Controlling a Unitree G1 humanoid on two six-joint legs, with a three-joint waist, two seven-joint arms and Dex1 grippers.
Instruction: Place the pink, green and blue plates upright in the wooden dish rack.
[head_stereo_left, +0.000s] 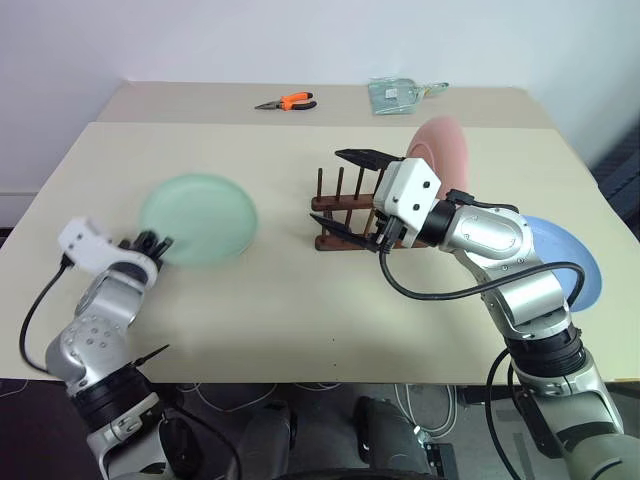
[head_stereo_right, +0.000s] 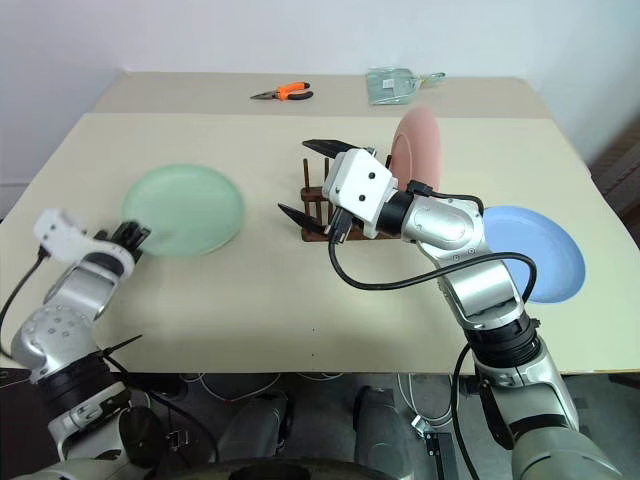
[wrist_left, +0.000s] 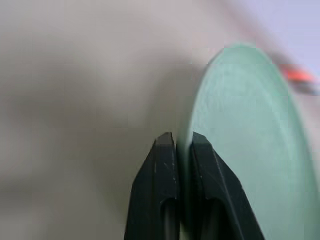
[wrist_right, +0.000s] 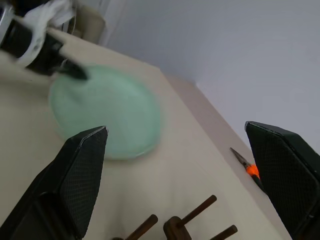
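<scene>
The green plate (head_stereo_left: 198, 218) is above the table's left half, and my left gripper (head_stereo_left: 155, 243) is shut on its near rim; in the left wrist view the two fingers (wrist_left: 165, 160) pinch the plate's edge (wrist_left: 240, 130). The wooden dish rack (head_stereo_left: 340, 205) stands at mid-table. At its right end the pink plate (head_stereo_left: 440, 145) stands upright. My right gripper (head_stereo_left: 330, 188) hovers open just in front of the rack, pointing left toward the green plate (wrist_right: 105, 115), nothing between its fingers. Flat on the table at the right lies the blue plate (head_stereo_left: 575, 260), partly behind my right arm.
Orange-handled pliers (head_stereo_left: 288, 101) and a clear plastic dustpan (head_stereo_left: 395, 93) lie on the far table section. The beige table (head_stereo_left: 300, 300) has bare surface between the green plate and the rack and along its near edge.
</scene>
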